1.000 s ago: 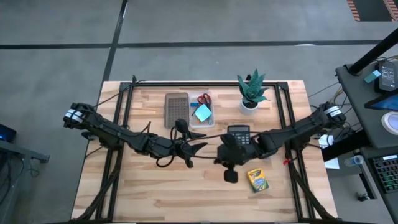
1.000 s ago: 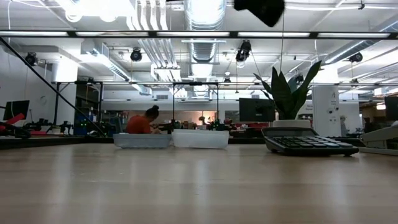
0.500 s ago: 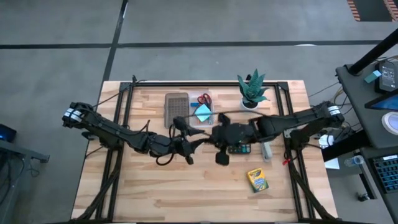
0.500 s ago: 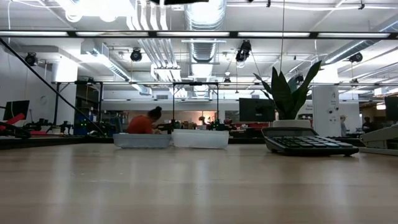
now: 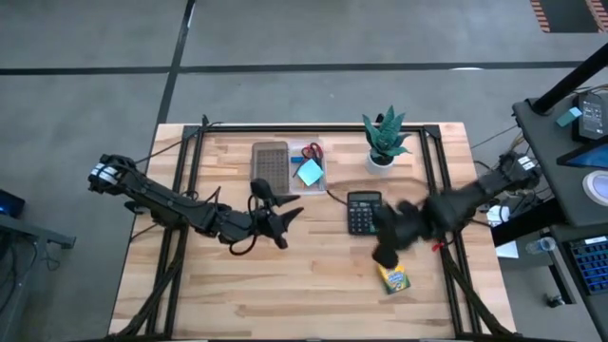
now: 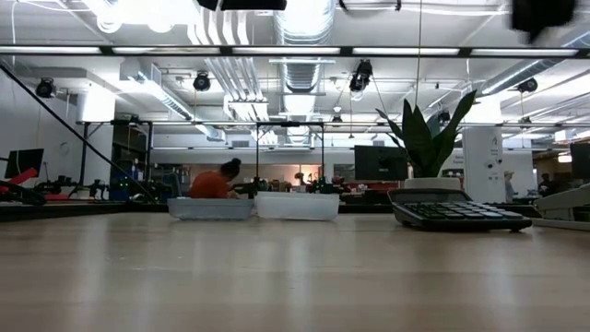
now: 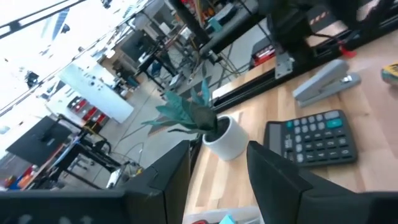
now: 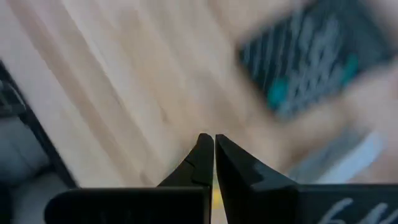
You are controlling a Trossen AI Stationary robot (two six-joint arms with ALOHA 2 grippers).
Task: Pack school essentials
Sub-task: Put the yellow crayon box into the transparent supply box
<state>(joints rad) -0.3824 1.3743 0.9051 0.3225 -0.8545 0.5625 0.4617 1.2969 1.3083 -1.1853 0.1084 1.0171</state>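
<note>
The yellow-green crayon box [image 5: 393, 278] lies flat on the wood at the near right. A clear tray [image 5: 310, 171] at the far middle holds red-handled scissors [image 5: 312, 151] and a light-blue sticky pad [image 5: 309, 172]. My right gripper [image 5: 384, 255] hangs shut and empty above the table, just beside the crayon box on its far-left side; its fingertips [image 8: 209, 152] point steeply down. My left gripper [image 5: 276, 211] hovers open and empty over the table's middle, pointing nearly level past the tray toward the plant [image 7: 193, 115].
A black calculator [image 5: 362, 211] lies between the two grippers. A grey stapler [image 7: 326, 87] lies to the calculator's right. The potted plant [image 5: 384, 140] stands at the far right, a dark brown tray [image 5: 269, 163] left of the clear tray. A person [image 6: 214, 182] sits in the room beyond.
My right gripper, shut throughout, has swung from the table's middle over the calculator toward the right edge, rolling and tipping to point more steeply down, and now hangs by the crayon box. My left gripper has drifted a little toward the left edge, still open.
</note>
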